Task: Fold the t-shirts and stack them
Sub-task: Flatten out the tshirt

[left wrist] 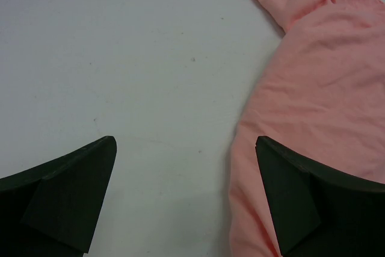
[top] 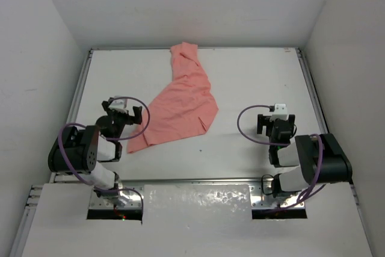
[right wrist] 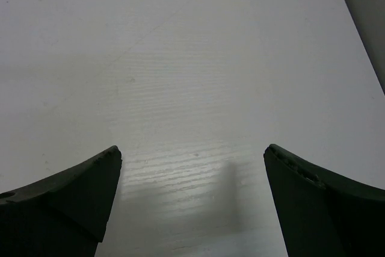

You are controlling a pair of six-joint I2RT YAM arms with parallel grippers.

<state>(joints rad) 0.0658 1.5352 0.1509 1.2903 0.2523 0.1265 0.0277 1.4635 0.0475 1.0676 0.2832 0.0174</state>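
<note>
**Both jaws released, nothing gripped**

Left jaws hang spread wide just beside the near-left hem of the salmon t-shirt [top: 183, 103], which lies rumpled and unfolded, stretching diagonally to the far edge of the counter [top: 252, 76]. Right jaws gape above white surface, well apart from it.

A white table [top: 252, 76] sits between plain white walls [top: 36, 58], with a metal rail [top: 308, 88] along its right edge and a crinkled silver sheet [top: 198, 197] at its near edge.

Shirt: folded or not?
Not folded. The t-shirt lies crumpled and skewed on the table, its far end bunched into a narrow twist.
</note>
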